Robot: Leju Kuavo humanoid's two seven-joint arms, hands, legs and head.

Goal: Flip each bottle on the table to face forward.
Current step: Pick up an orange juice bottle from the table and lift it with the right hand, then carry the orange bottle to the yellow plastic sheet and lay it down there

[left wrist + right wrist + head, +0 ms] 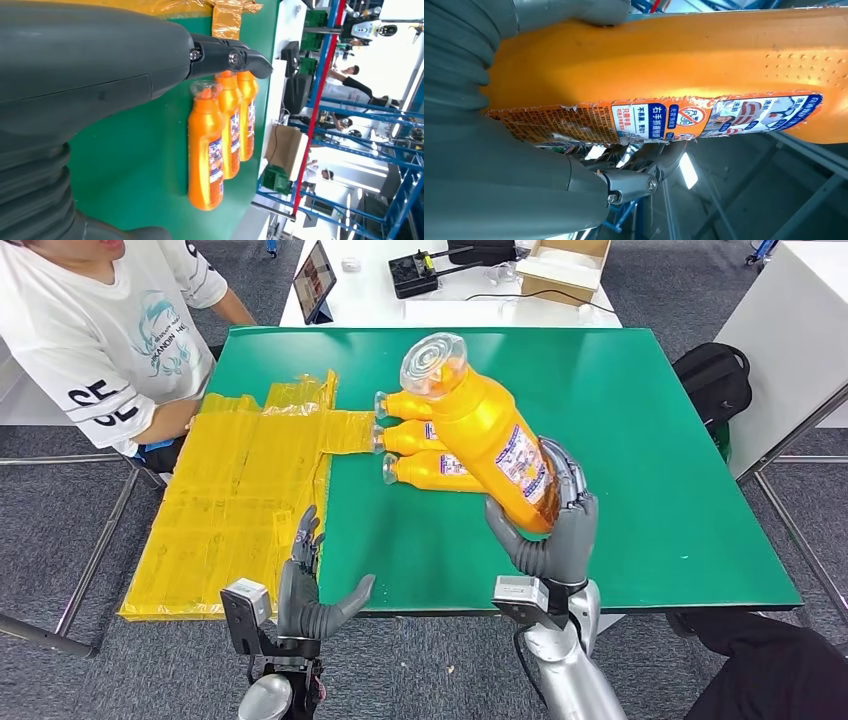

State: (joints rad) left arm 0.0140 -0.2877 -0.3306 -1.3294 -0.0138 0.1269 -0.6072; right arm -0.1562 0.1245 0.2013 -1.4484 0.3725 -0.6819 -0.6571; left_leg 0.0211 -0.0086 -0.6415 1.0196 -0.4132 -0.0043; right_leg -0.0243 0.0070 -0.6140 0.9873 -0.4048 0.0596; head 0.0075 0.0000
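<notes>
4 orange plastic bottles w/ clear caps in all. 1 is up in the air: the lifted orange bottle (480, 430) sits in the right hand (556, 530), tilted, clear cap up and away from the robot, its bottom down in the palm. The fingers wrap round its lower part, thumb on the near side. Its torn blue and white label (659, 120) faces out to the side.

The other 3 lying orange bottles (425, 450) rest on the green table top (650, 440), side by side and touching, caps to the robot's left. They lie right under and behind the lifted one, so it hides part of them.

The left hand (310, 590) is at the near edge of the table, holding nothing, fingers spread apart, well apart from the bottles.

Left of the bottles: a yellow crinkly plastic sheet (240, 500) over the table's left end. A person in a white t-shirt (100, 330) sits at the far left corner. Behind is a white table (400, 300) w/ a tablet (313, 280) and a cardboard box (563, 268).
</notes>
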